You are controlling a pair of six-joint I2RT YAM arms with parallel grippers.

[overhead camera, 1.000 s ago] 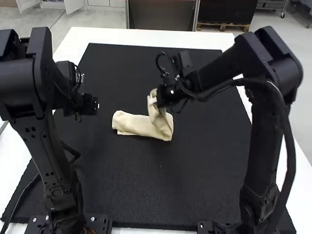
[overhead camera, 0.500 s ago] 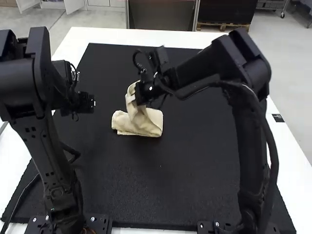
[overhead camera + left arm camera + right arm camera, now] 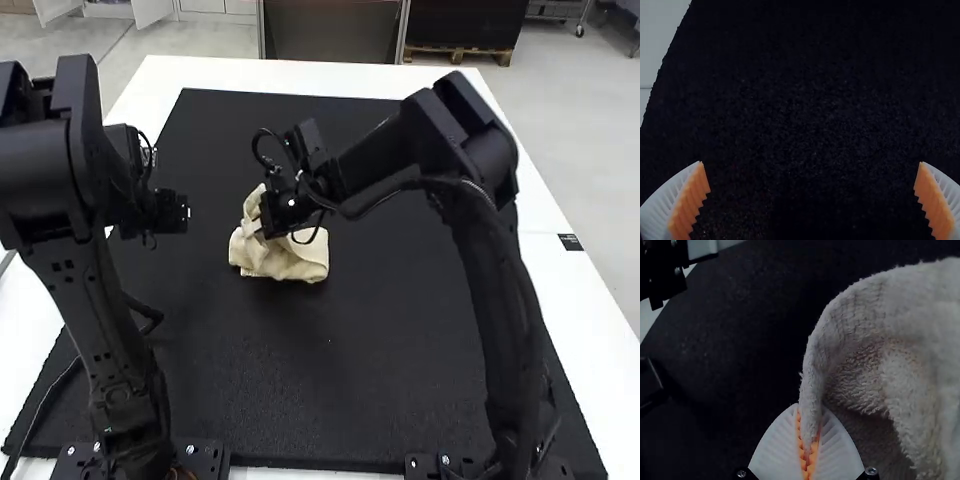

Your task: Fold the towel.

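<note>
Towel [image 3: 308, 268], pale cream and fuzzy, is what you have just left of centre in the high view, its lower part lying flat in a compact folded bundle, with another part drawn up above it. Your right gripper [image 3: 254, 229] is at the bundle's upper left; in the right wrist view its ribbed white fingers [image 3: 777, 445] are pinching an edge of the cloth between orange pads, and the cloth arches up and over from that grip. Under the bundle you have a black mat [image 3: 380, 380], spread over the white bench [image 3: 210, 76]. Farther left in the frame, apart from the cloth, is your left gripper [image 3: 176, 213]; its fingers [image 3: 670, 205] are spread wide, with the mat between them in the left wrist view.
</note>
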